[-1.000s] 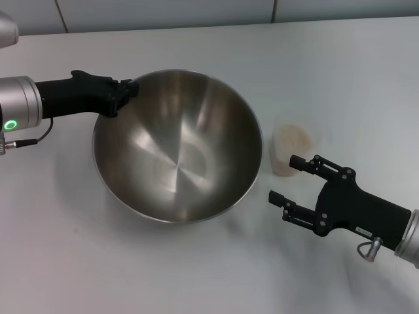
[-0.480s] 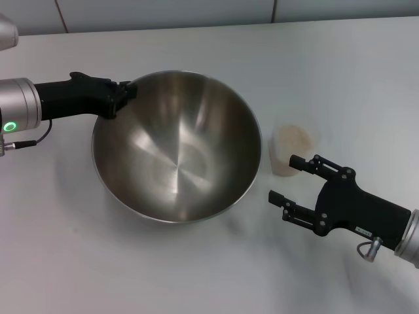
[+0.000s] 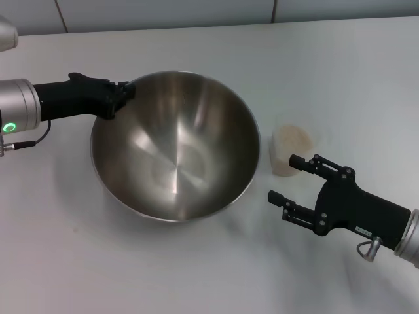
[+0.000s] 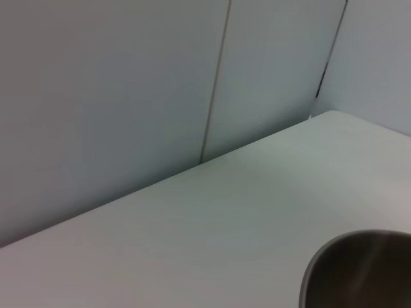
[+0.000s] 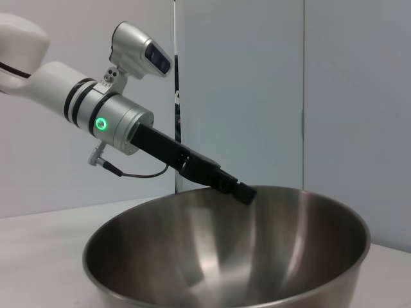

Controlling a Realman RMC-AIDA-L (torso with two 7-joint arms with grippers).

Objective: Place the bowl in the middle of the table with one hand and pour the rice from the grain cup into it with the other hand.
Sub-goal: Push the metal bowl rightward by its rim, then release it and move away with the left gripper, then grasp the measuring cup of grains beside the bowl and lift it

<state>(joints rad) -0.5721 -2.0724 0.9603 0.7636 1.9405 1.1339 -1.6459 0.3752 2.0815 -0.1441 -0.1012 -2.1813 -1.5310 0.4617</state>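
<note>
The large steel bowl (image 3: 173, 154) is in the middle of the white table (image 3: 196, 275). It is empty. My left gripper (image 3: 124, 95) is shut on the bowl's far left rim. The right wrist view shows the bowl (image 5: 225, 256) with the left gripper (image 5: 244, 191) clamped on its rim. A piece of the bowl's rim (image 4: 359, 269) shows in the left wrist view. The clear grain cup (image 3: 291, 152) stands just right of the bowl, filled with pale rice (image 3: 292, 139). My right gripper (image 3: 282, 177) is open, just in front of the cup and not touching it.
A grey wall (image 3: 196, 13) runs along the table's far edge. Bare tabletop lies in front of the bowl and to the far right (image 3: 353, 78).
The bowl has shifted slightly to the left with the left gripper on its rim. The right gripper and the cup have not moved.
</note>
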